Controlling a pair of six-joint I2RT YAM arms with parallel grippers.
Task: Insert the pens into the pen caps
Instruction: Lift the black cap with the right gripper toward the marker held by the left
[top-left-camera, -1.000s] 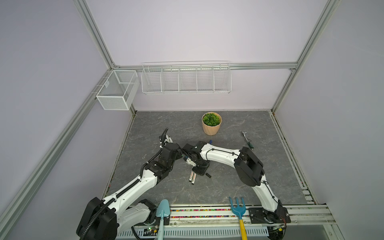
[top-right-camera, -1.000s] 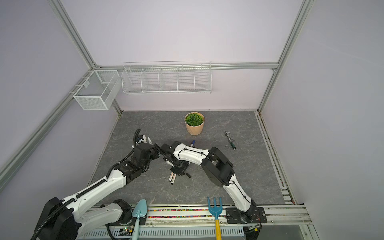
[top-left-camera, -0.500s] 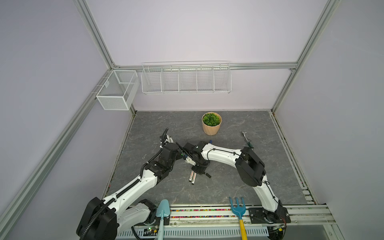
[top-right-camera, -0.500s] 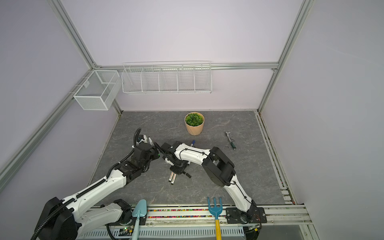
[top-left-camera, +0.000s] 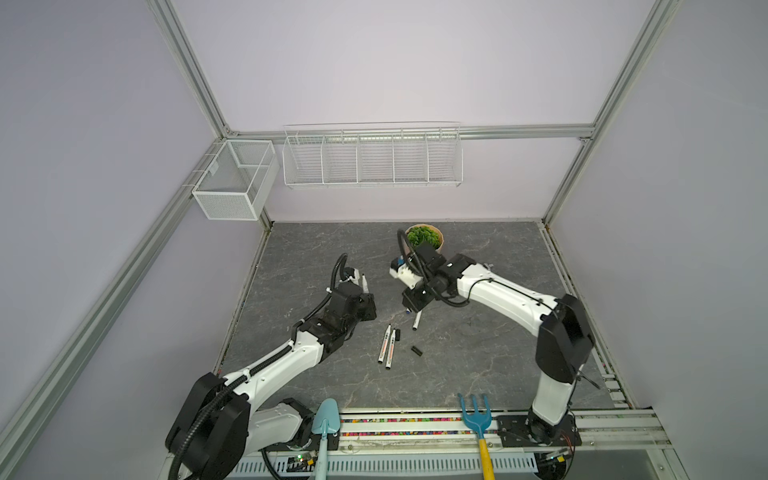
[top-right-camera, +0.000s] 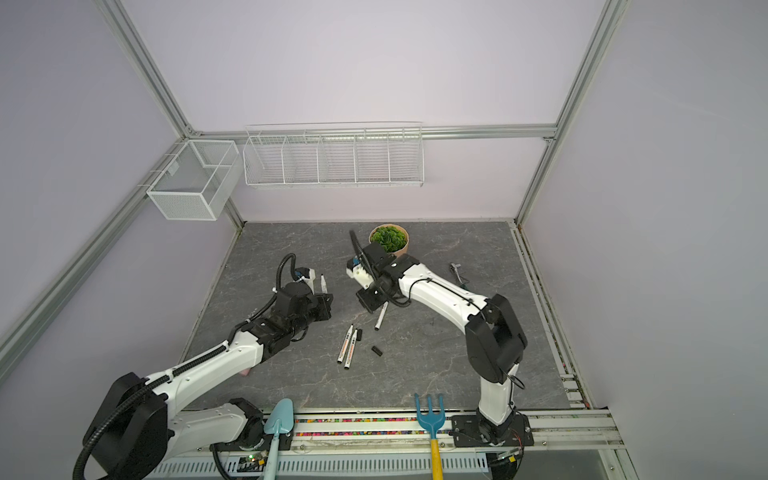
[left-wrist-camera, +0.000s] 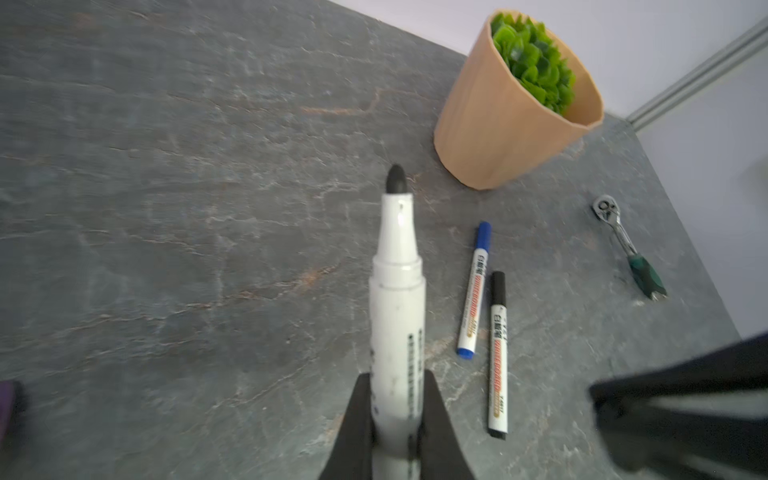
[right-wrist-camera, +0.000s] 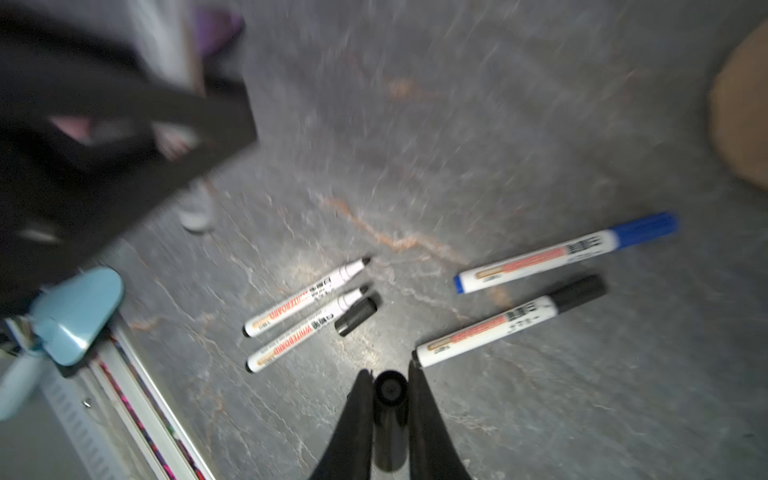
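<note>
My left gripper (left-wrist-camera: 395, 380) is shut on a white pen (left-wrist-camera: 397, 299); its bare black tip points away from the wrist. In both top views that held pen (top-left-camera: 364, 284) stands out of the left gripper (top-left-camera: 365, 300). My right gripper (right-wrist-camera: 388, 374) is shut on a black pen cap (right-wrist-camera: 390, 401), open end outward, and hangs above a capped black pen (top-left-camera: 417, 321). Two uncapped pens (top-left-camera: 387, 345) lie side by side with a loose black cap (top-left-camera: 397, 334) at their tips. Another black cap (top-left-camera: 417, 351) lies nearby. A capped blue pen (left-wrist-camera: 474, 291) lies beside the capped black one (left-wrist-camera: 498, 353).
A potted plant (top-left-camera: 424, 239) stands at the back, just behind the right arm. A ratchet tool with a green handle (top-right-camera: 459, 274) lies at the back right. A blue trowel (top-left-camera: 326, 424) and a blue fork (top-left-camera: 476, 417) lean at the front rail. Wire baskets (top-left-camera: 372, 160) hang on the walls.
The right gripper has shut on a black cap and risen from beside the lying pens toward the back. The left gripper has kept hold of its pen with little movement.
</note>
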